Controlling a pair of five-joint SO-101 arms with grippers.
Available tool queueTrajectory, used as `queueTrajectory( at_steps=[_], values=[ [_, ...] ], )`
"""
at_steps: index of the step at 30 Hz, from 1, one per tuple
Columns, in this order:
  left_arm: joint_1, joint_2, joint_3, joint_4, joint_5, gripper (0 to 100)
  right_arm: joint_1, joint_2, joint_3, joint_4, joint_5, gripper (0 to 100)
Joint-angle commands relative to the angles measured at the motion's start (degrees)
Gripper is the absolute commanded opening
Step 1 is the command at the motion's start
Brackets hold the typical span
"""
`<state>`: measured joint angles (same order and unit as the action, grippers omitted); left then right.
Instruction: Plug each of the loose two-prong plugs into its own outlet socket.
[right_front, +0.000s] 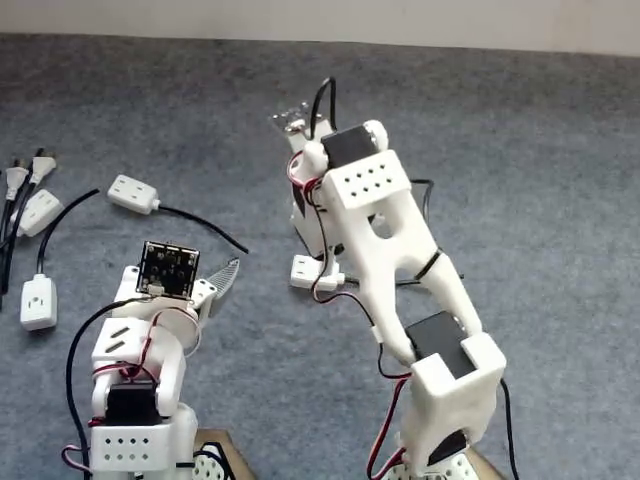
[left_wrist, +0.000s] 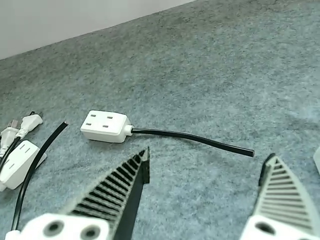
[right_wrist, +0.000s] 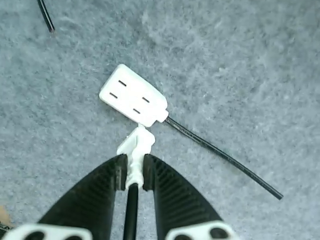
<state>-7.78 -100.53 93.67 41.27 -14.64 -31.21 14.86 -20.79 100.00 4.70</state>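
Your right fingers (right_wrist: 107, 180) are closing narrowly on a white two-prong plug (right_wrist: 136, 145), and its dark lead (right_wrist: 131, 210) is running back between them. The plug's front is sitting right at the cord end of a white outlet socket (right_wrist: 132, 95); you cannot tell whether they are touching. That socket is lying slots-up on the grey worktop (right_wrist: 250, 60), near the centre of the high view. Your left fingers (left_wrist: 120, 185) are standing wide apart and gripping nothing, at the lower left of the high view. Beyond them a second socket (left_wrist: 105, 125) is lying with its black cord (left_wrist: 190, 137) trailing away. Along the left edge of the high view, a third socket (right_front: 38, 303), a fourth socket (right_front: 38, 212) and loose plugs (right_front: 25, 172) are resting.
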Motion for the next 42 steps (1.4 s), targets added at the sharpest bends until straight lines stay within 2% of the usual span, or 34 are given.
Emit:
queueTrajectory(
  at_steps=[1, 26, 42],
  values=[
    [0.57, -0.57, -0.13, -1.41, 0.35, 35, -0.04, -3.74, -0.04, 0.40, -0.97, 0.9],
    [0.48, -0.66, 0.04, -1.32, 0.35, 35, -2.68, 4.00, -0.40, -4.70, -1.32, 0.9],
    [0.66, -0.66, 0.04, -1.32, 0.35, 35, -0.04, 4.09, -0.04, -5.67, -0.18, 0.9]
  ],
)
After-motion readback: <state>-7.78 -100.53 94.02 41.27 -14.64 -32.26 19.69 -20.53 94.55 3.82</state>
